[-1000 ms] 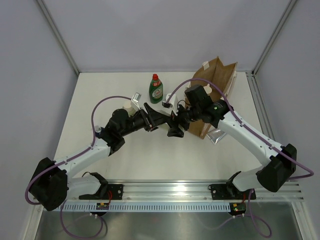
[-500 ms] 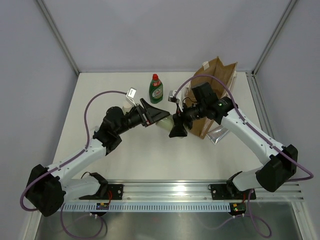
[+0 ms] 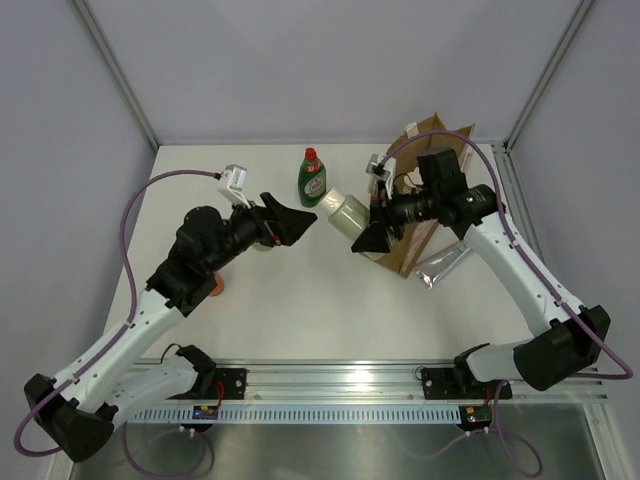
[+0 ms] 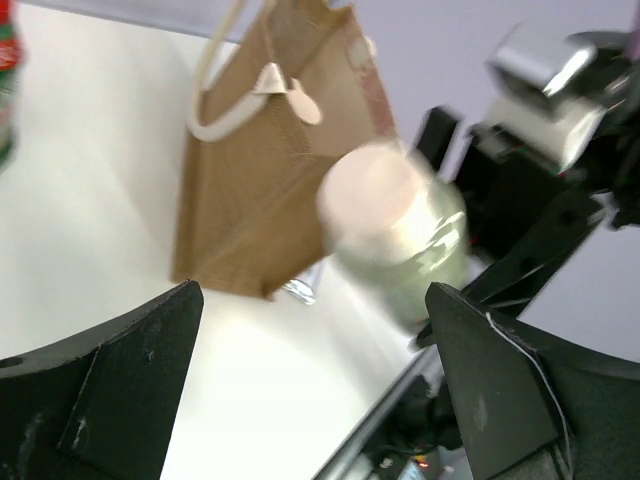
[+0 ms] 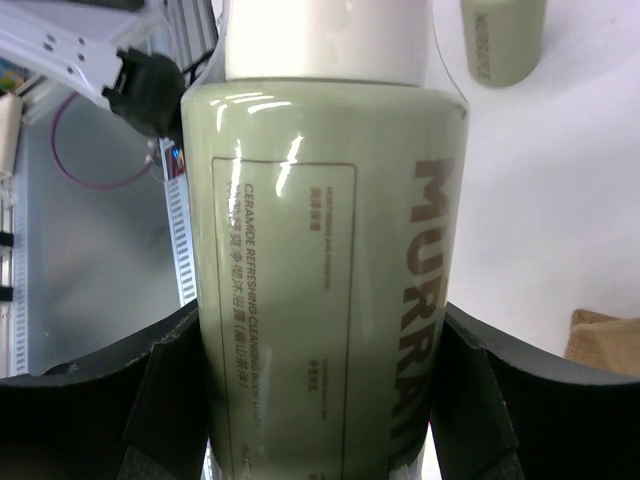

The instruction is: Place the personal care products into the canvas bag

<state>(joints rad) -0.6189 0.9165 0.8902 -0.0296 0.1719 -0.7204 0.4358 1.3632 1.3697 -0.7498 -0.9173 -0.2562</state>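
The right fingers [image 5: 165, 400] are clamped on either side of a pale green plastic bottle with a white cap [image 3: 345, 213]. They hold it clear of the white bench [image 3: 300, 320], with the cap turned toward the left arm. The bottle hangs between a dark green bottle with a red cap [image 3: 312, 178], which stands upright near the bench's far edge, and the tan-brown canvas bag with white handles [image 4: 260, 180], which stands upright toward the far right corner.

In the top view the right wrist overlaps the bag, hiding much of its mouth. The left fingers [image 4: 130, 390] are spread wide with nothing between them and point at the held bottle from a short way off.

A silver tube [image 3: 443, 265] lies flat just beside the bag's near right corner. A second pale bottle [image 5: 503, 40] stands on the bench, mostly hidden under the left wrist in the top view. A small orange item [image 3: 217, 290] sits toward the left edge, partly covered by the left arm.
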